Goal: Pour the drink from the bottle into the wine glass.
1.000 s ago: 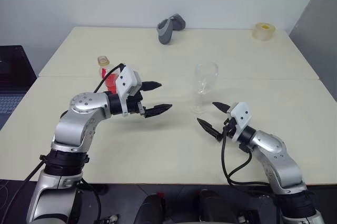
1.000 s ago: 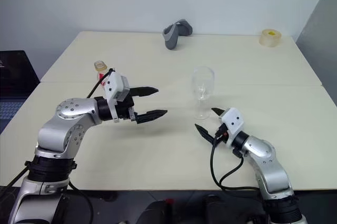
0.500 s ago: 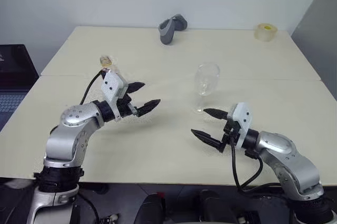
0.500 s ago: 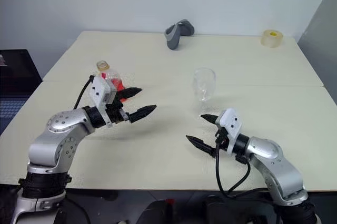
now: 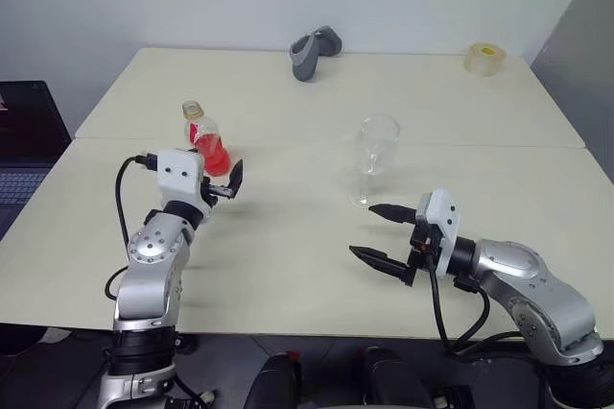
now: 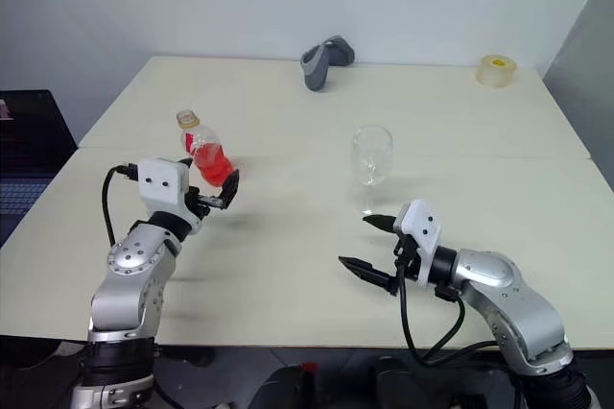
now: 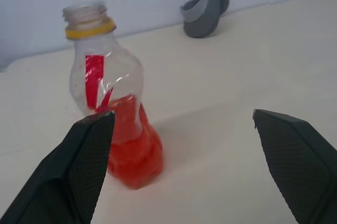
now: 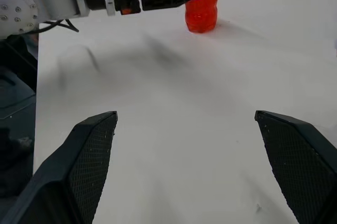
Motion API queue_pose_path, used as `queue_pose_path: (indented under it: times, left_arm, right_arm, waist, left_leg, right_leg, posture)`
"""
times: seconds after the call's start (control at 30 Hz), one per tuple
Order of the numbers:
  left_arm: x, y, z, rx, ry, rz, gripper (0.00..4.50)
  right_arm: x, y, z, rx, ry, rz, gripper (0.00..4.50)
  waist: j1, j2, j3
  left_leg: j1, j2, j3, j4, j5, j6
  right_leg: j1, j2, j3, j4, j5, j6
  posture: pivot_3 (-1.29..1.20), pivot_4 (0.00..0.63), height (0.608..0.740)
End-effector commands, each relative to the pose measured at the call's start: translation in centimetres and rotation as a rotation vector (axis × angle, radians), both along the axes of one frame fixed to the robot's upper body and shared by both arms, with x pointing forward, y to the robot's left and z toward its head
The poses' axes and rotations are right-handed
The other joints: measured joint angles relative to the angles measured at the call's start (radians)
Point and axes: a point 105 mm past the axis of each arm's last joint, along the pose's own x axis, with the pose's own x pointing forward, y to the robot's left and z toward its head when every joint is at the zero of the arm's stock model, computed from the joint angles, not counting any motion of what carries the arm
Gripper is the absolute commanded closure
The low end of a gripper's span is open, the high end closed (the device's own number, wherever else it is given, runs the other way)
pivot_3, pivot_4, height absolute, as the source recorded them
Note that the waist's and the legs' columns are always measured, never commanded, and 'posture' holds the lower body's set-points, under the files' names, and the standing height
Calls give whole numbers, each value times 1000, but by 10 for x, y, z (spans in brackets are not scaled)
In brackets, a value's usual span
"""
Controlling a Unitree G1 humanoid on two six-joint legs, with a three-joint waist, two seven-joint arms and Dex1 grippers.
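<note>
- The bottle [image 7: 109, 113] is small, of clear thin plastic, with a rounded waisted body, a narrow neck, a yellow ring below the threaded mouth and a red strip of label down one side; it stands upright on the left part of the table [image 5: 288, 265].
- The drink [image 7: 131, 150] is a bright red translucent liquid filling roughly the lower half of the bottle.
- The left gripper [image 5: 233, 181] points at the bottle from just in front, its two black fingers spread wide and holding nothing (in the left wrist view their pads show a fine cross-hatched texture, one of them overlapping the bottle's lower side).
- The wine glass [image 5: 376, 155] is clear, with a round bowl, thin stem and flat foot; it stands upright and empty near the table's middle, well apart from the bottle.
- The right gripper [image 5: 376, 232] hovers just in front of the glass's foot, its tapered black fingers wide apart and empty.
- The table is smooth matt cream, with a seam running across it.
- A grey curved object [image 5: 312, 51] lies at the far edge, and a pale translucent tape roll [image 5: 483, 58] sits at the far right corner.
</note>
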Motion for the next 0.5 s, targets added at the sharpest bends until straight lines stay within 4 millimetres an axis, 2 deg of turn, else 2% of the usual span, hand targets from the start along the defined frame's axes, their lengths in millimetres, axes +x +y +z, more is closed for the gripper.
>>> queue_pose_path:
  times: [0.03,0.5]
  left_arm:
    - [1,6,5,4,-36,56,0]
    - [21,31,4,-82,-33,179,0]
  right_arm:
    - [-3,2,14,10,-49,31,34]
    - [0,3,15,-4,-58,25,34]
  waist:
    - [1,0,0]
    - [1,-1,-1]
  left_leg:
    - [0,0,0,0,0,0]
    - [0,0,0,0,0,0]
  right_leg:
    - [0,0,0,0,0,0]
    - [0,0,-1,0,0,0]
  posture:
    - [0,150,740]
    - [0,150,740]
